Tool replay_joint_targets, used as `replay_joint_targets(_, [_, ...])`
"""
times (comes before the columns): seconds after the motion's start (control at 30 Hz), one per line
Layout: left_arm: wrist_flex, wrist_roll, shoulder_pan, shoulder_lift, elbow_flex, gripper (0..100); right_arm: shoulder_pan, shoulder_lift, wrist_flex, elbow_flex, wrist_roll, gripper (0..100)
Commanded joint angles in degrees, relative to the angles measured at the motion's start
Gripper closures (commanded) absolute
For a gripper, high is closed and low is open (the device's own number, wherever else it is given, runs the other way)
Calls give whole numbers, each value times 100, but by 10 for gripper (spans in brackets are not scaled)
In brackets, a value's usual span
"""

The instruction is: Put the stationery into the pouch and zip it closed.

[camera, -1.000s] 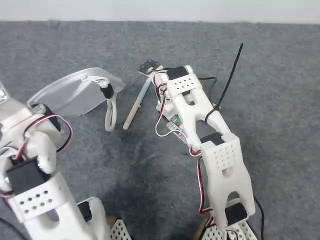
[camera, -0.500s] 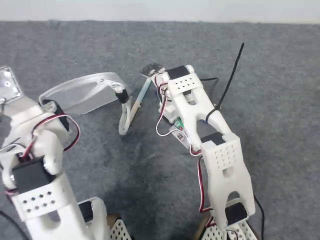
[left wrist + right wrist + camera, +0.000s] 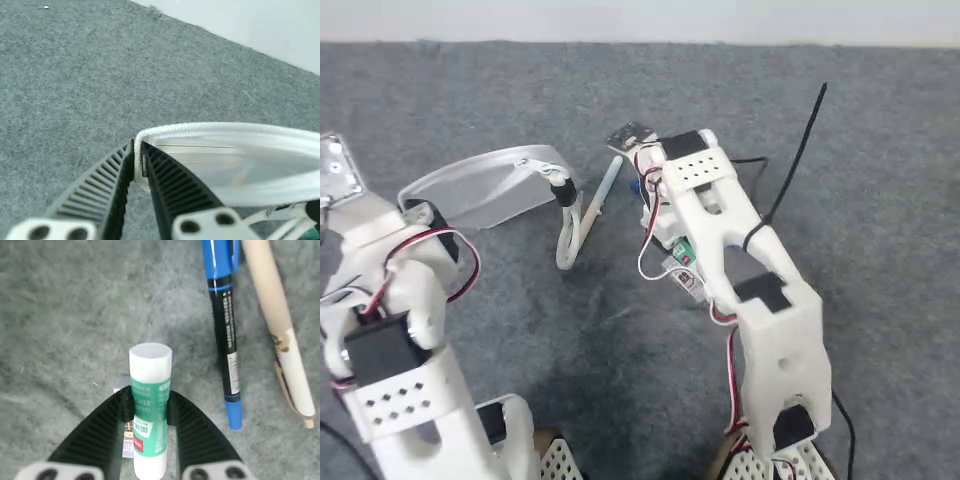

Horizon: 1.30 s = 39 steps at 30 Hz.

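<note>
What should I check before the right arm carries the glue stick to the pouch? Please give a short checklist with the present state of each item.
1. Hold of the right gripper on the glue stick: ok, its fingers are shut on the stick's sides.
2. Hold of the left gripper on the pouch: ok, it is clamped on the rim.
3. Mouth of the pouch open wide enough for the stick: cannot tell.
4. Stick lifted off the carpet: cannot tell.
5. The blue pen and the beige pen apart from the held stick: ok, both lie beside it on the carpet.
</note>
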Motion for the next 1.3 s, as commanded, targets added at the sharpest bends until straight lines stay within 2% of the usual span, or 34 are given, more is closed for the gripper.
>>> replay_joint_targets(0.0, [0,-44,26,88,127,989,66,-1226,-629,818,-62,992])
replay_joint_targets(0.4, [0,-44,18,88,127,989,66,-2862,-1833,2497,-387,992])
replay_joint_targets(0.53, [0,-44,26,88,127,989,66,-3310,-2062,2769,-1002,992])
replay_joint_targets(0.8, [0,-18,26,88,127,989,-84,-3618,-2123,2822,-1565,992])
replay_joint_targets(1.03, [0,-18,35,88,136,989,-356,-4330,-1807,2840,-1591,992])
replay_joint_targets(1.27, [9,-18,35,88,136,989,-470,-4936,-2105,3376,-1582,992])
